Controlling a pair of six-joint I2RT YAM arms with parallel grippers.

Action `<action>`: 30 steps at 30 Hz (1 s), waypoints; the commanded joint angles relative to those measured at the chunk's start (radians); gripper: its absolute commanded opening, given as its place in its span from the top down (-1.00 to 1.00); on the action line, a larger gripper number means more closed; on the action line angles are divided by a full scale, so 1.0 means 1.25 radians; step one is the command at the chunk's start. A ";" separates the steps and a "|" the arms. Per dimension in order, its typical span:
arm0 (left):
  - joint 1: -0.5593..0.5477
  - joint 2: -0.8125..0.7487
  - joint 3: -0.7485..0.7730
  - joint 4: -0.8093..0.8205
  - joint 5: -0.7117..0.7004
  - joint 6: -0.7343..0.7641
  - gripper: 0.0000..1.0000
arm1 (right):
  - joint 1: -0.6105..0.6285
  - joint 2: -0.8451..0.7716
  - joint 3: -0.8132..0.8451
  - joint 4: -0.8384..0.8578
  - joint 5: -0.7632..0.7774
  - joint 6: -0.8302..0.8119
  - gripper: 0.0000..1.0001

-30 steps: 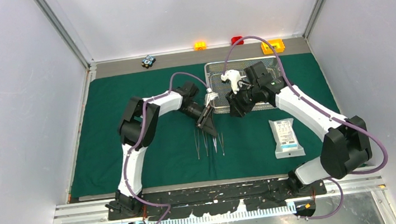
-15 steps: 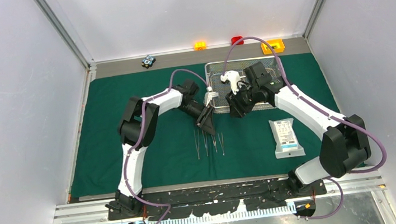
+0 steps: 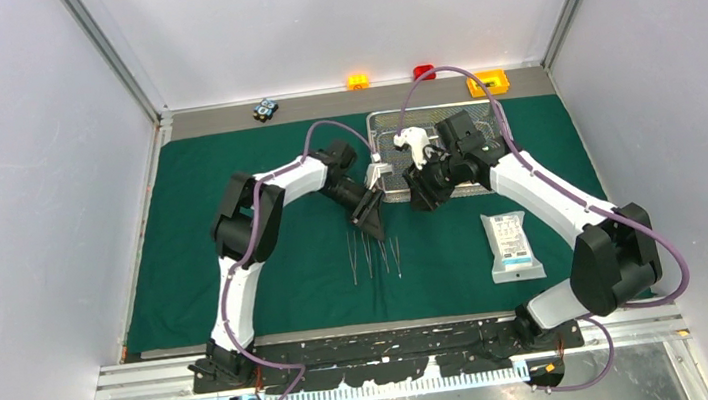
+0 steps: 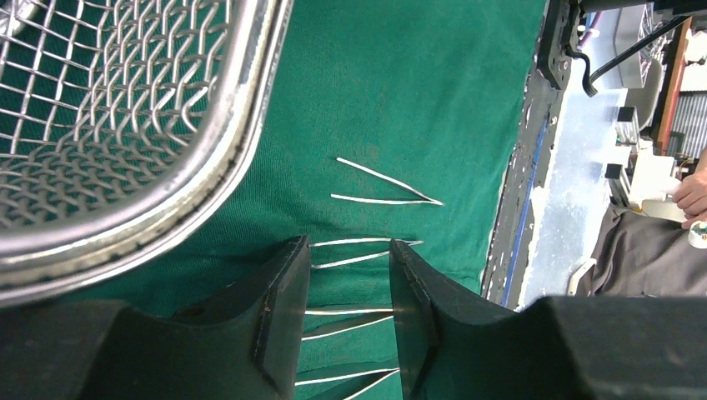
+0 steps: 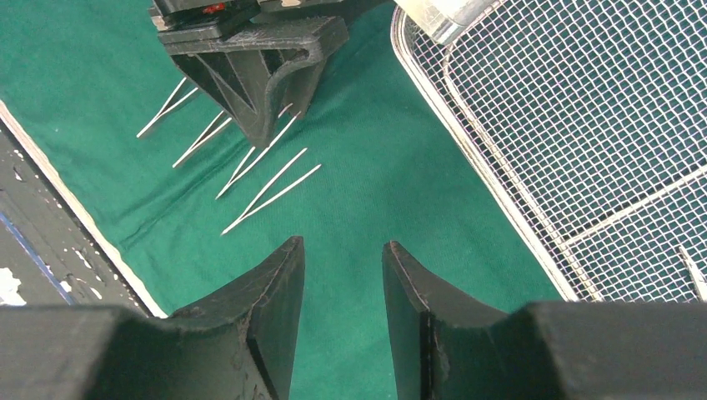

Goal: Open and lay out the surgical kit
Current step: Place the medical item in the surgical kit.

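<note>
The dark green cloth drape [image 3: 232, 224] lies flat over the counter [image 3: 220, 118], its weave fine and matte with a few soft creases. At its far side sits the rectangular tray [image 3: 384, 128], made of woven steel wire mesh with a smooth, rounded, polished rim; the left wrist view shows the mesh as a tight crisscross grid. In front of the tray, four slim silver tweezers [image 3: 374, 256] lie side by side on the cloth, each a narrow V of two thin, shiny arms that meet at a point. To the right, well apart from them, a flat white pouch [image 3: 512, 245] rests on the drape, oblong, with a glossy clear face.

The left claw [image 3: 369, 220] hangs over the far ends of the tweezers, its black, wedge-shaped plastic fingers [image 4: 283, 317] parted by a moderate gap and gripping nothing. The right claw [image 3: 422, 197] hovers at the near edge of the tray, its fingers [image 5: 275, 317] likewise apart and empty.

The pouch carries a panel of dark print, too small to read.
</note>
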State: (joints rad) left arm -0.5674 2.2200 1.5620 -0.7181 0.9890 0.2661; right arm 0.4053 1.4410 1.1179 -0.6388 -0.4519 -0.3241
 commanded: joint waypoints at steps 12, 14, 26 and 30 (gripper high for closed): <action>-0.005 -0.064 0.038 0.018 -0.080 0.044 0.13 | -0.003 -0.003 0.007 0.001 -0.023 -0.012 0.13; -0.004 -0.069 0.038 0.016 -0.084 0.048 0.13 | -0.003 -0.002 0.006 0.001 -0.024 -0.012 0.12; -0.010 -0.132 0.000 0.012 -0.064 0.055 0.13 | -0.002 0.001 0.008 0.002 -0.026 -0.014 0.13; -0.009 -0.168 -0.018 0.010 -0.069 0.056 0.13 | -0.002 0.000 0.007 0.002 -0.024 -0.014 0.13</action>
State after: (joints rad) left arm -0.5739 2.1006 1.5616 -0.7124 0.8894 0.3149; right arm 0.4053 1.4410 1.1179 -0.6456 -0.4667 -0.3313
